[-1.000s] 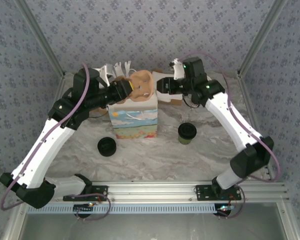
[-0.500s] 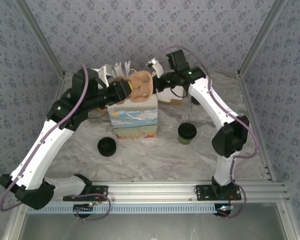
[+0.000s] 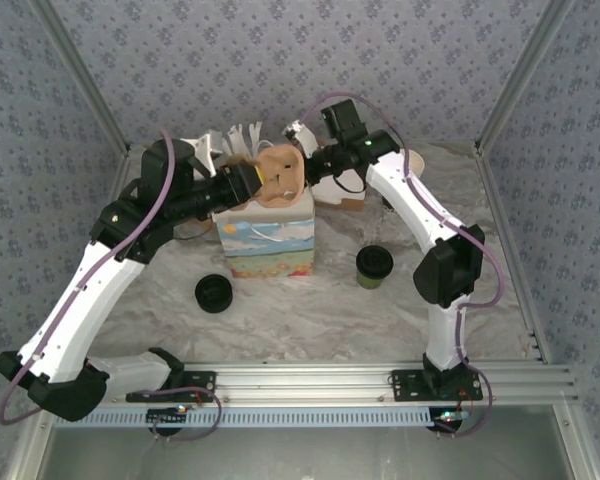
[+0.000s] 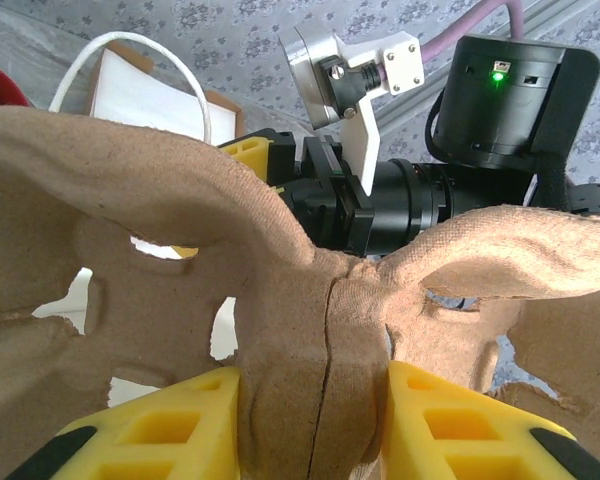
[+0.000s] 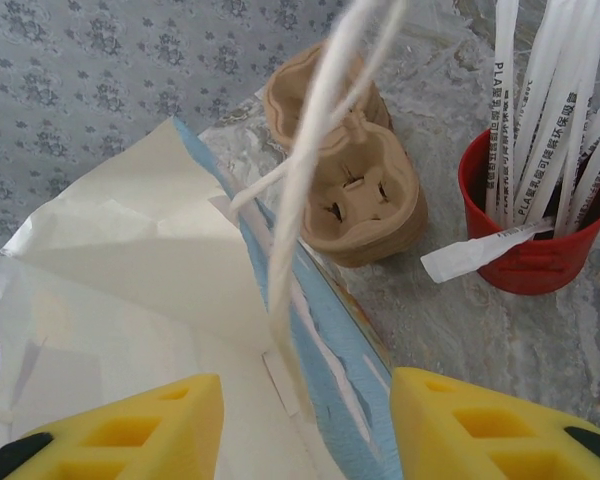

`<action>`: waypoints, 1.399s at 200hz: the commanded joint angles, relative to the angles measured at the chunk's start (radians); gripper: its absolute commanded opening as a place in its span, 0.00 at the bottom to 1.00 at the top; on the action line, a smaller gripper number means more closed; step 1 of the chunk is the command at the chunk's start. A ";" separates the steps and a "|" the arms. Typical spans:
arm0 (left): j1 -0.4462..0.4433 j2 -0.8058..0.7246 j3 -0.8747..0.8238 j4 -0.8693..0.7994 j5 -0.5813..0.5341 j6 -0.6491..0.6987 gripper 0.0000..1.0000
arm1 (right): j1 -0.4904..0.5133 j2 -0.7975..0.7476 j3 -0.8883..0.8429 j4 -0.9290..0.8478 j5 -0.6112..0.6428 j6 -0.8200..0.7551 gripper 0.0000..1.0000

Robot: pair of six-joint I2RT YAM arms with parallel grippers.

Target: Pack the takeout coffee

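Moulded pulp carrier is pinched across its centre rib by the left gripper, jaws closed on it, hanging over the mouth of the paper bag. At the bag's 1 o'clock side the right gripper has its jaws well apart. The white handle cord runs between them and nothing is gripped. The takeout coffee stands upright on the table at 3 o'clock of the bag, apart from it, lid on, no gripper near.

My read: carrier goes in first.
- Right takes the cord or rim and holds the mouth wide.
- Left lowers the carrier level and straight down, clear of both handles.
- Release only once it seats flat, else the cup may tip later.

Hard to tell:
- Bag floor is hidden, and so is whether the mouth is wide enough.
- From the left wrist the carrier blocks the bag below.
- Right fingertips are cut off at the frame bottom.
- Can't tell if the cord touches a pad.
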 commanded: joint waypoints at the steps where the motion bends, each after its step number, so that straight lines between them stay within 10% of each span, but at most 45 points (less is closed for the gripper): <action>1: -0.002 -0.019 0.048 -0.023 0.020 0.032 0.35 | 0.009 0.002 0.024 -0.063 0.027 -0.022 0.51; 129: 0.104 0.041 0.080 -0.077 0.188 0.123 0.35 | -0.001 -0.177 -0.087 -0.118 0.209 0.269 0.53; 188: 0.120 0.054 0.163 -0.114 0.201 0.154 0.36 | -0.041 -0.128 0.005 -0.092 0.165 0.019 0.72; 280: 0.133 0.047 0.203 -0.127 0.213 0.148 0.36 | 0.005 0.115 0.266 -0.329 0.075 -0.178 0.73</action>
